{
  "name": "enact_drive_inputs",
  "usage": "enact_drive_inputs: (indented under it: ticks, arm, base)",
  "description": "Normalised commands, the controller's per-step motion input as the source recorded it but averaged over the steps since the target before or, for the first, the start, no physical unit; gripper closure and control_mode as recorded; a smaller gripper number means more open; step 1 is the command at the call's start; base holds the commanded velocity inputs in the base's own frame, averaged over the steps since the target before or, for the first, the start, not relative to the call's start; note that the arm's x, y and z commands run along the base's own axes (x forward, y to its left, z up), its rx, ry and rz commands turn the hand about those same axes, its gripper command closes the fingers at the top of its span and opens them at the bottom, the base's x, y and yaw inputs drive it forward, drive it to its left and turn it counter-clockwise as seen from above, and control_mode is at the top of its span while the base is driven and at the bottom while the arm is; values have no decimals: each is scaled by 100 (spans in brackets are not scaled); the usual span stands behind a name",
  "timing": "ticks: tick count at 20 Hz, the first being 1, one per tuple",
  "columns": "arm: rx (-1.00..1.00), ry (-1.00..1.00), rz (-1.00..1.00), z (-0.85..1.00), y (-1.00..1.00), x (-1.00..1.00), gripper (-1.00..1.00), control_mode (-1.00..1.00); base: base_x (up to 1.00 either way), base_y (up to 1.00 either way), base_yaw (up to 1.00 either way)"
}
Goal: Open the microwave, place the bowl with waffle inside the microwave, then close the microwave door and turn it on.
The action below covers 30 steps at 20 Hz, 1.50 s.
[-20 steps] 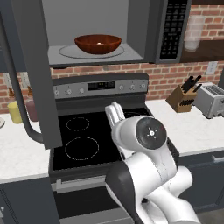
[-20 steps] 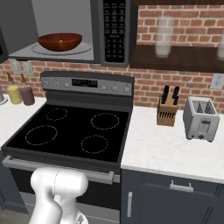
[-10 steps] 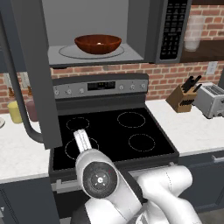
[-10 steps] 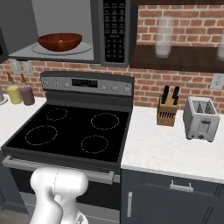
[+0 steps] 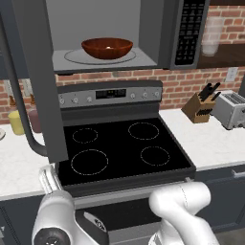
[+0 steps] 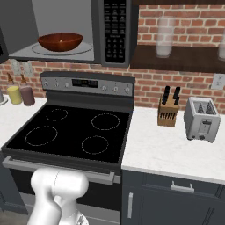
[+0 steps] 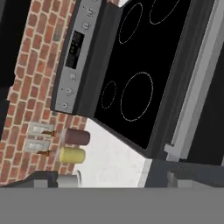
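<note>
The microwave (image 5: 187, 33) hangs above the stove. Its door (image 5: 32, 81) is swung wide open to the left, with the curved handle (image 5: 19, 107) facing out. The reddish-brown bowl (image 5: 106, 48) sits on the glass turntable inside, also seen in the right base view as the bowl (image 6: 59, 41) in the microwave (image 6: 115, 30). The bowl's rim hides the waffle. My gripper (image 5: 48, 178) is low at the stove's front left corner, below the door, far from the bowl. In the hand view the gripper (image 7: 109, 181) is open and holds nothing.
The black-topped stove (image 5: 119, 148) lies below the microwave. A yellow jar (image 5: 16, 122) and a maroon jar (image 5: 34, 120) stand on the left counter. A knife block (image 6: 168, 112) and a toaster (image 6: 202, 118) stand on the right counter. A glass (image 6: 165, 37) is on the shelf.
My arm has swung down and to the left, from above the stove's middle to its front left corner. The bowl and the open door have stayed put.
</note>
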Motion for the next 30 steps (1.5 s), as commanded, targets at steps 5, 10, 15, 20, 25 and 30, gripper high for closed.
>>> enact_drive_inputs:
  ticks: [5,10,15,20,25,30]
  arm:
    - [-3,-13,-5,-1,100,21,-100,-100]
    - [-6,-9,-8,17,100,3,-100,-100]
    - [-1,-3,-11,60,83,0,-100,-100]
    - [0,0,-14,77,24,1,-100,-100]
    - [2,0,-12,55,-25,7,-100,-100]
    - [11,0,-3,11,-95,0,-100,-100]
  base:
    - [0,0,0]
    - [0,0,0]
    - [0,0,0]
    - [0,0,0]
    - [0,0,0]
    - [0,0,0]
